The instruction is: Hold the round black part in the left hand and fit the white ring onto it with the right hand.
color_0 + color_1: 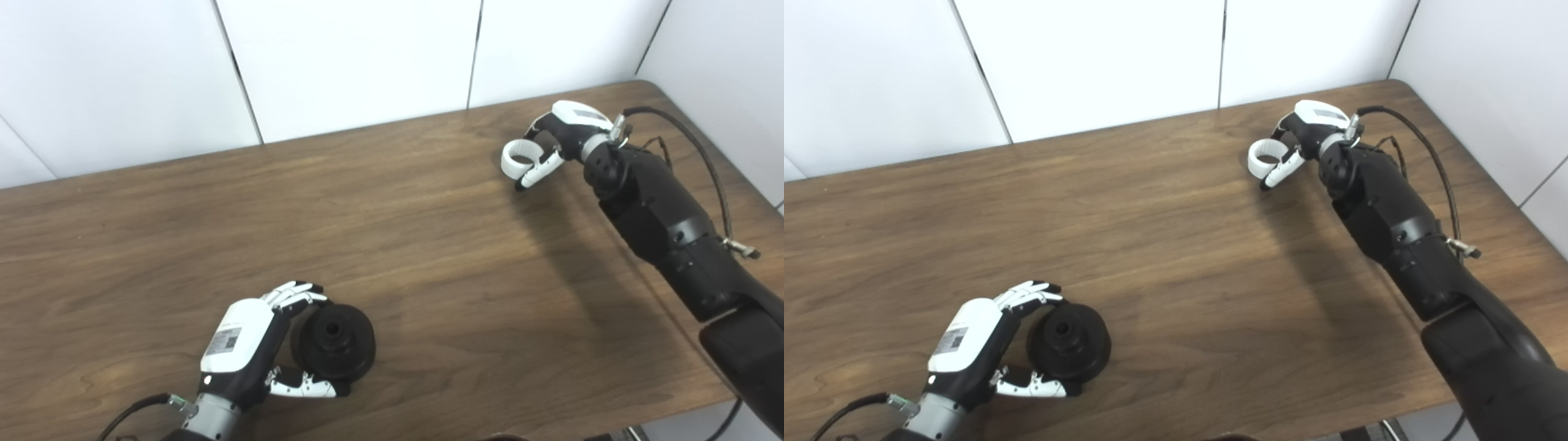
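Left eye view has the left hand [245, 349] down near the front edge of the tabletop [429, 245], toward the front-left corner, wrapped around the round black part [334, 342]. Fingers [297, 296] curl over the far side of the part and the thumb [303, 387] comes in under the near side, so it's gripping it from both sides. Can't really tell if the part is lifted or sitting on the wood.

That black part looks like a thick matte disc, kind of a pulley or wheel shape, with a raised hub in the middle and a small hole dead centre. It's facing up and a bit toward the camera.

Right hand [560, 138] is way over by the back-right corner, well apart from the left one. It's got the white ring [517, 158] pinched at one side, between fingers and thumb, with the rest of the ring sticking out to the left of the hand. Ring is a plain, fairly wide white band, open through the middle so you see wood grain through it, low over the tabletop or maybe touching it, hard to say.

Right arm is bulky and black, with a cable [704, 159] looping along it. White wall panels [349, 61] run behind the back edge.
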